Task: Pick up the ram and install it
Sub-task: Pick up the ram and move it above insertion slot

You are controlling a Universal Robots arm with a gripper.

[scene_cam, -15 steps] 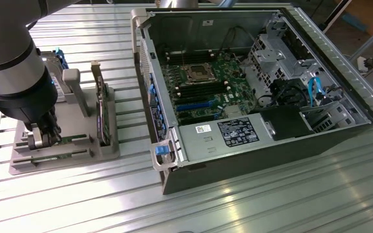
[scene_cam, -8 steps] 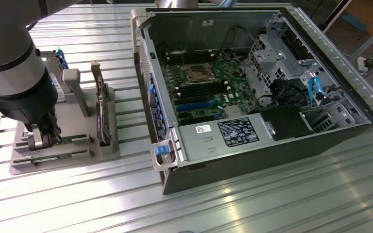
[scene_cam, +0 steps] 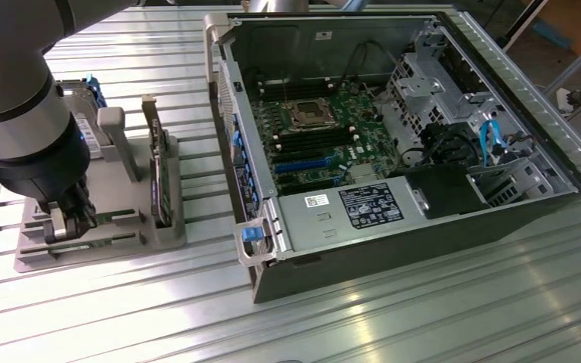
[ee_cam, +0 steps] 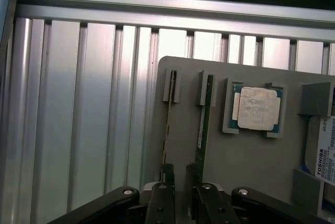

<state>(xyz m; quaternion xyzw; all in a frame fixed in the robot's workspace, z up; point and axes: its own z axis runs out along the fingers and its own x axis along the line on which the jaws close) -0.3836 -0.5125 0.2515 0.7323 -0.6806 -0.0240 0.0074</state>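
Claw: we see it released, empty, over gray tray.
Ram: on edge in tray slot, just beside it.
Tower case: open, well apart.

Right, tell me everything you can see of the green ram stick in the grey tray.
The ram is a long, thin green circuit board seen edge-on, standing on its long edge in a slot of the grey tray. A small grey clip holds its far end. A second thin stick stands parallel beside it, apart; the processor lies on its other side. The open fingers hang by its near end; whether they touch it cannot be told.
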